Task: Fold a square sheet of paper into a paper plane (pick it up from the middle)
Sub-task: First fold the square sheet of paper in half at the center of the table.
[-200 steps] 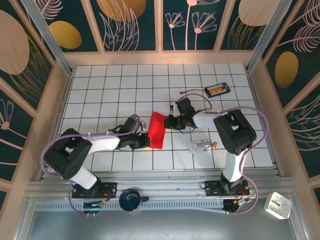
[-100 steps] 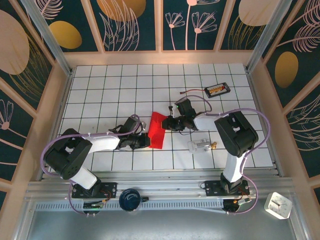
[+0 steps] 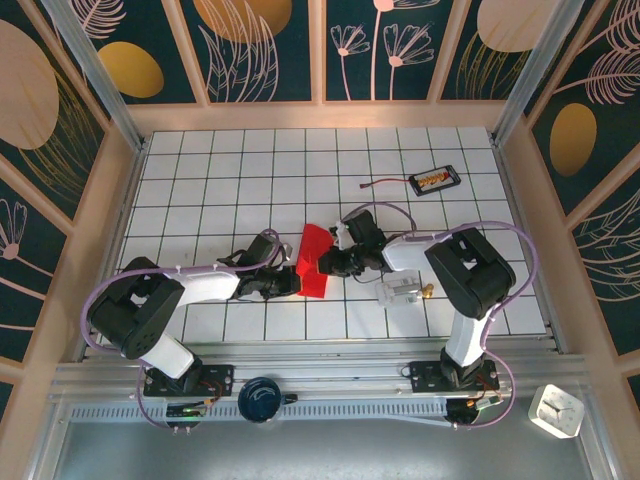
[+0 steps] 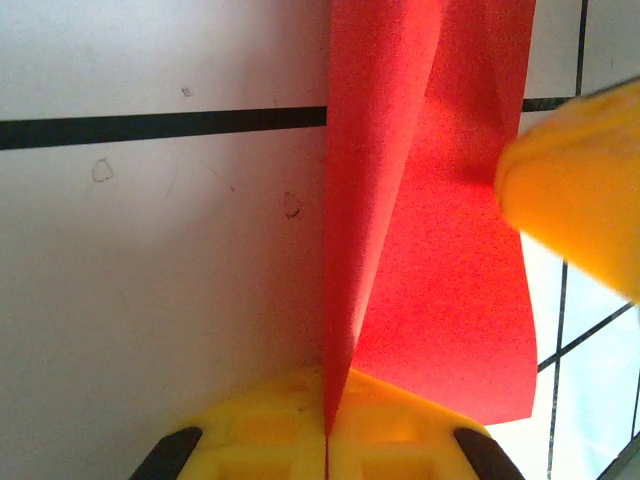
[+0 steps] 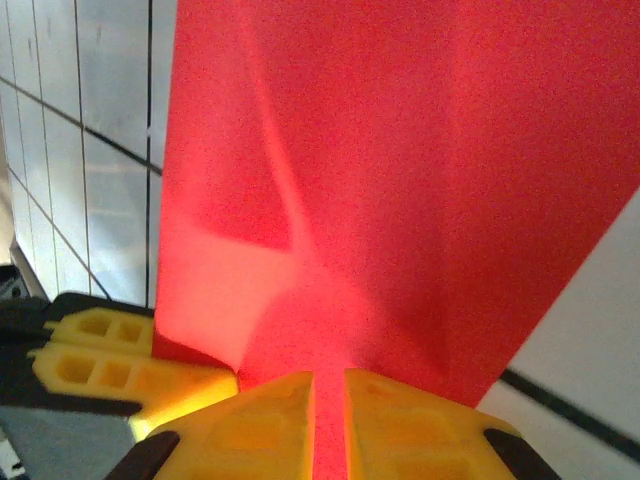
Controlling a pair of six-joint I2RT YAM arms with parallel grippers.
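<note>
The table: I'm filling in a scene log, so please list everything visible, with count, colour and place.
red paper: 1, bright red, partly folded, table centre
tray: 1, black, with cable, far right
plastic piece: 1, clear, right of the paper
round object: 1, dark blue, on the near rail
square object: 1, white, beyond the table's near right corner
table: 1, white tiles, black grid lines
left gripper: 1, yellow fingers, shut on the paper's edge
right gripper: 1, yellow fingers, narrowly apart at the paper's opposite edge
</note>
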